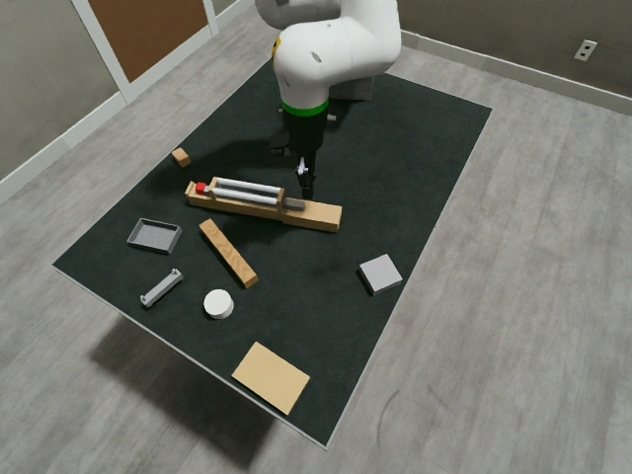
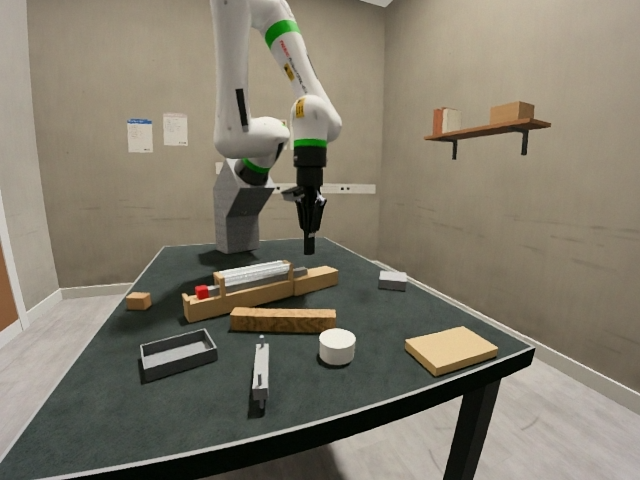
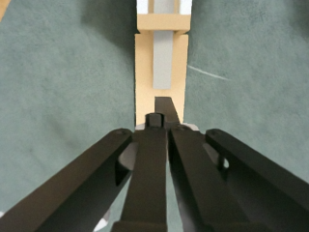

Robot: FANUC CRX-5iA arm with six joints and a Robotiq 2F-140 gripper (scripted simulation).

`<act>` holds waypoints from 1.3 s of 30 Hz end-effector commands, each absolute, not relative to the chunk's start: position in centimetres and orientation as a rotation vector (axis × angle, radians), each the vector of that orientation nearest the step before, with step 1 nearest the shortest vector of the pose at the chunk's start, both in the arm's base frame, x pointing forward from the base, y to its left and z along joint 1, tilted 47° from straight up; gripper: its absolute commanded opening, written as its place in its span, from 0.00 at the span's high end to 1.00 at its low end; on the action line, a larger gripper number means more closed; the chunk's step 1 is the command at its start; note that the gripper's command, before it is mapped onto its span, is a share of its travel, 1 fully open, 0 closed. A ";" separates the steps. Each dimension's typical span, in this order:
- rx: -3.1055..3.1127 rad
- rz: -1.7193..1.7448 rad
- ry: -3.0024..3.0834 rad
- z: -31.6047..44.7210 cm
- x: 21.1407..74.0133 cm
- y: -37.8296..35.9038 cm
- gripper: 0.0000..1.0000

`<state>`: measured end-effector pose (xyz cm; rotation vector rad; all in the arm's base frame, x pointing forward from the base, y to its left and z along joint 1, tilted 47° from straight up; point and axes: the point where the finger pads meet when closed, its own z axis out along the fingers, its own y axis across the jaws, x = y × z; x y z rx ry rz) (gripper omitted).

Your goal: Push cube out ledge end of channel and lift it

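Note:
The wooden channel (image 1: 247, 196) lies across the middle of the mat, roofed by grey rods (image 1: 245, 190). The red cube (image 1: 200, 188) sits on the short ledge at the channel's left end, just outside the roof; it also shows in the exterior view (image 2: 201, 291). A grey stick (image 1: 294, 203) pokes out of the channel's right end onto the long ledge, and shows in the wrist view (image 3: 162, 63). My gripper (image 1: 306, 191) (image 2: 308, 249) (image 3: 162, 109) is shut and empty, pointing down a little above the long ledge, just behind the stick's end.
A small wooden cube (image 1: 181, 157) lies at the far left. A grey tray (image 1: 154, 235), a wooden plank (image 1: 227, 252), a grey pronged bar (image 1: 161, 286) and a white cylinder (image 1: 218, 303) lie in front of the channel. A grey block (image 1: 380, 273) and a tan board (image 1: 270, 376) lie to the right.

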<state>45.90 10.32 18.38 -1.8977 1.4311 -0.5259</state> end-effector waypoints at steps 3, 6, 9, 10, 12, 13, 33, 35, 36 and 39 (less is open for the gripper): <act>-1.903 -0.517 1.430 19.3 45.1 10.1 0.90; -1.903 -0.517 1.430 19.3 45.1 10.1 0.90; -1.903 -0.517 1.430 19.3 45.1 10.1 0.90; -1.903 -0.517 1.430 19.3 45.1 10.1 0.90; -1.903 -0.517 1.430 19.3 45.1 10.1 0.90; -1.903 -0.517 1.430 19.3 45.1 10.1 0.90; -1.903 -0.517 1.430 19.3 45.1 10.1 0.90; -1.903 -0.517 1.430 19.3 45.1 10.0 0.90; -1.903 -0.518 1.432 19.3 45.1 10.0 0.90; -1.914 -0.524 1.451 19.0 45.5 8.9 0.90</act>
